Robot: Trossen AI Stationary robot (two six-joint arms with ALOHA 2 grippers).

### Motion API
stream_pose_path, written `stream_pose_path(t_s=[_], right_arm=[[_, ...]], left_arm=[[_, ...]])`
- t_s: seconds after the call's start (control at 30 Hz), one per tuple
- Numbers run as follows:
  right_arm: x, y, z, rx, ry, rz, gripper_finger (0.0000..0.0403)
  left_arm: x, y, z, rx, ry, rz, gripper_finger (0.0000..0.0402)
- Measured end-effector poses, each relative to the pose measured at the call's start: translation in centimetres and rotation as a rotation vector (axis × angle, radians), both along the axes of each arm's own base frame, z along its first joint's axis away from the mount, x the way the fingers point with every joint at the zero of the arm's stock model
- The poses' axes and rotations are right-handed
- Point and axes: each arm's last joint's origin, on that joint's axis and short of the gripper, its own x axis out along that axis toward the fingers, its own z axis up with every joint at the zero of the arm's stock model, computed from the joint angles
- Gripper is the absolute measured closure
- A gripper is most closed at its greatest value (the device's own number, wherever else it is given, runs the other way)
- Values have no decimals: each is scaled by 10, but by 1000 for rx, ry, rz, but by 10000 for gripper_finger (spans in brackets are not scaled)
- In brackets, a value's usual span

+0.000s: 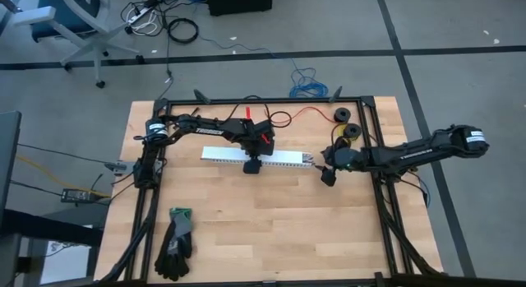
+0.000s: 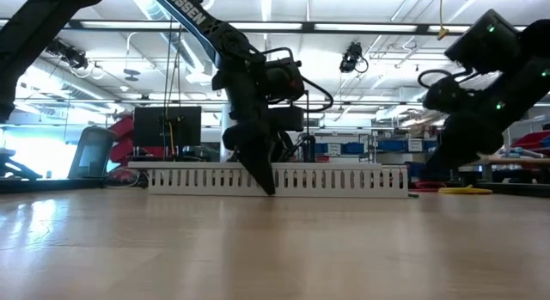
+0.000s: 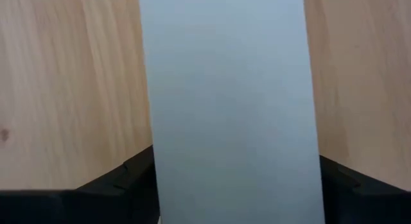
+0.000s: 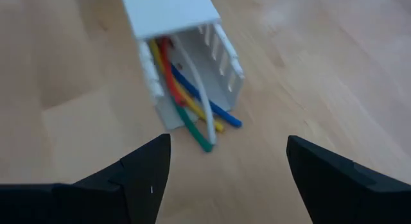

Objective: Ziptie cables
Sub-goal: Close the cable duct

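High view: left pincer (image 1: 251,166) down over the middle of the white channel (image 1: 279,159) on the bench (image 1: 271,229); right pincer (image 1: 328,176) at the channel's right end.
Low view: left pincer's fingers (image 2: 258,173) reach down along the channel's slotted wall (image 2: 344,180); right pincer hangs off to one side.
Left wrist view: pincer spread, gripping the channel by both sides.
Right wrist view: pincer spread and empty, facing the cables (image 4: 192,108), whose yellow, green, blue and white ends poke from the channel's open mouth.
Step, judged: cables not yet drawn out or tied.
Next move calls for: the right pincer to close on the exposed ends.
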Motion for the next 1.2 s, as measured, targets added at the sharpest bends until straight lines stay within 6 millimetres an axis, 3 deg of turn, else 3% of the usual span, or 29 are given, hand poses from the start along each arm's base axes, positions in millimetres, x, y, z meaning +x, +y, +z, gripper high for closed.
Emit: stream_pose_path(t_s=[0.2,0.67,0.87,1.2], right_arm=[[7,-4,-11,-35,39,-43,106],[15,-5,-6,25,-59,-108,107],[14,-2,-9,54,-9,-10,100],[12,0,-12,113,31,53,17]], left_arm=[[0,0,0,-3,3,7,124],[-1,-1,0,-16,19,28,124],[-1,-1,0,-18,18,31,124],[-1,-1,0,-18,17,31,124]])
